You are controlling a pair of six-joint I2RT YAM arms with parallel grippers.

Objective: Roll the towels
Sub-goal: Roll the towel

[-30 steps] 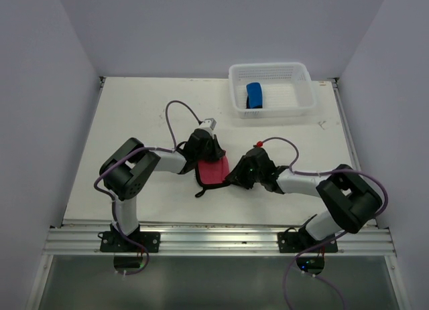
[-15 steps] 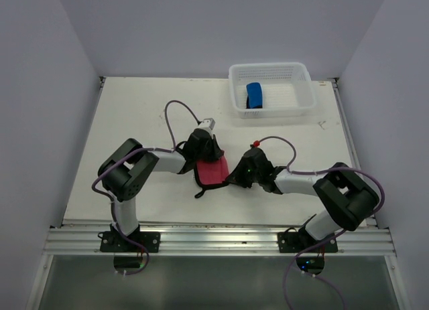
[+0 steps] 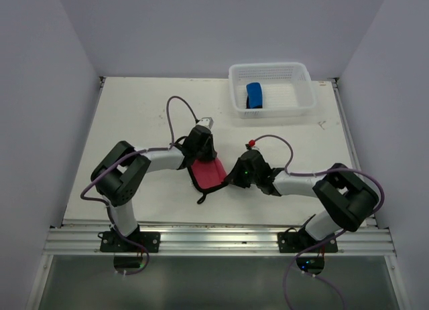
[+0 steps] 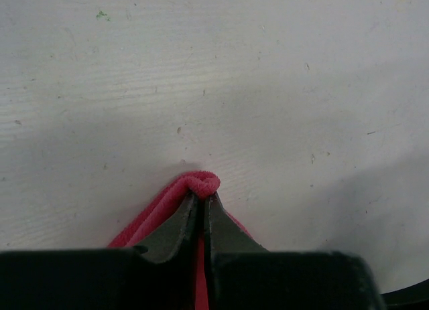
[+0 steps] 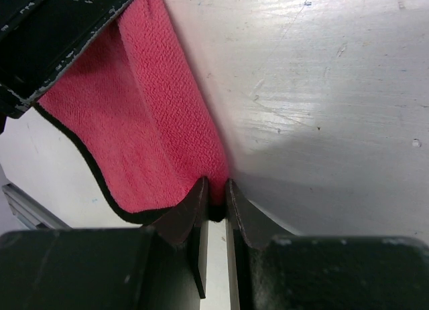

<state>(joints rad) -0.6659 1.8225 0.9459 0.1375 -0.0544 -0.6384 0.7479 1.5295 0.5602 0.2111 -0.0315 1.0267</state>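
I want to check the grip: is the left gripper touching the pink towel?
Touching. The left wrist view shows the left gripper shut on a bunched fold of the pink towel, with the cloth pinched between its fingertips.

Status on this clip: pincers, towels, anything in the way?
Both shut on the pink-red towel: left pincer at a bunched fold, right pincer at its edge. In the basket: blue towel, rolled. Nothing seen in the way.

Arms bent inward, left tool (image 4: 203,197) and right tool (image 5: 216,189) clamped
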